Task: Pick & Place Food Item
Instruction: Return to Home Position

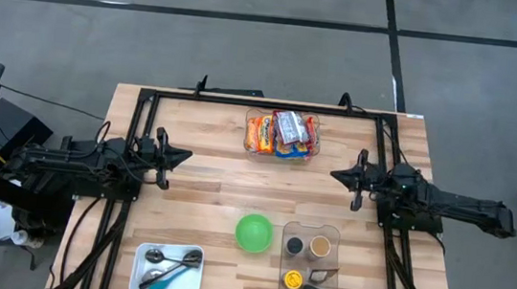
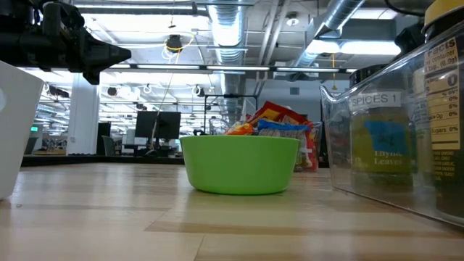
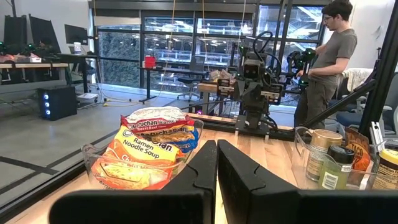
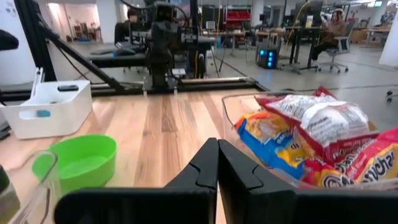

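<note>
Table (image 1: 206,182): light wood planks with a black frame along the back and down both sides.
Person (image 3: 323,68): stands in the room beyond the table, seen from the left wrist, turned toward equipment there.
Left arm (image 1: 74,164): lies low along the table's left edge, pointing inward.
Right arm (image 1: 444,207): mirrors it along the right edge, also pointing inward.
Spice bin (image 1: 282,262): clear, at front right, holding jars (image 1: 320,246) and small lids.
Tub (image 1: 247,134): clear, at back centre, between the two arms and well apart from both.
White bin (image 1: 138,267): front left, near the table's front edge.
Bowl (image 1: 253,232): green, upright, just left of the spice bin and right of the white bin.
Packets (image 1: 284,133): ramen soup packs piled in the tub, orange, red and silver.
Spoons (image 1: 168,268): silver and black, lying together inside the white bin.
Left gripper (image 1: 183,157): fingers pressed together, holding nothing, above bare wood left of the tub.
Right gripper (image 1: 337,176): fingers pressed together, holding nothing, above bare wood right of the tub.
</note>
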`<state>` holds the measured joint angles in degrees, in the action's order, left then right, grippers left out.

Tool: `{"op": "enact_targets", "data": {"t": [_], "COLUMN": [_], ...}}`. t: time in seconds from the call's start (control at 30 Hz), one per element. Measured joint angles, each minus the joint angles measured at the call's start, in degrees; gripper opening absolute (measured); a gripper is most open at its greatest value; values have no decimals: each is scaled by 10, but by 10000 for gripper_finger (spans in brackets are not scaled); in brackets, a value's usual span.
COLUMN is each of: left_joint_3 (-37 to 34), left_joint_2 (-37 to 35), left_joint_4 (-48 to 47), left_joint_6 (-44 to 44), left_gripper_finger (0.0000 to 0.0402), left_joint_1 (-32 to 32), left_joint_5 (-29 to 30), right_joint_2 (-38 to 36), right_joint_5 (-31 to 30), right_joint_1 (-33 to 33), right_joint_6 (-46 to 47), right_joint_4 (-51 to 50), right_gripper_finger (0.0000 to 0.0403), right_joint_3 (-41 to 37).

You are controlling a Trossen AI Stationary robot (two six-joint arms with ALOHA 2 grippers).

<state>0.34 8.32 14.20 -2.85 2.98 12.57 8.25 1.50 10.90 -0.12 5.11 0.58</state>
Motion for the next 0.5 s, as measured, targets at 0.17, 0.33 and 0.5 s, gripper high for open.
{"op": "enact_targets", "data": {"t": [0.17,0.33,0.5], "left_joint_3": [0,0,0], "left_joint_2": [0,0,0], "left_joint_4": [0,0,0], "left_joint_6": [0,0,0], "left_gripper_finger": [7,7,7], "left_joint_1": [0,0,0], "left_joint_5": [0,0,0], "right_joint_2": [0,0,0], "right_joint_5": [0,-2,-2], "right_joint_1": [0,0,0], "right_joint_6": [1,1,1], "right_joint_4": [-30,-45,-45], "right_gripper_finger": [0,0,0], "right_joint_3": [0,0,0]}}
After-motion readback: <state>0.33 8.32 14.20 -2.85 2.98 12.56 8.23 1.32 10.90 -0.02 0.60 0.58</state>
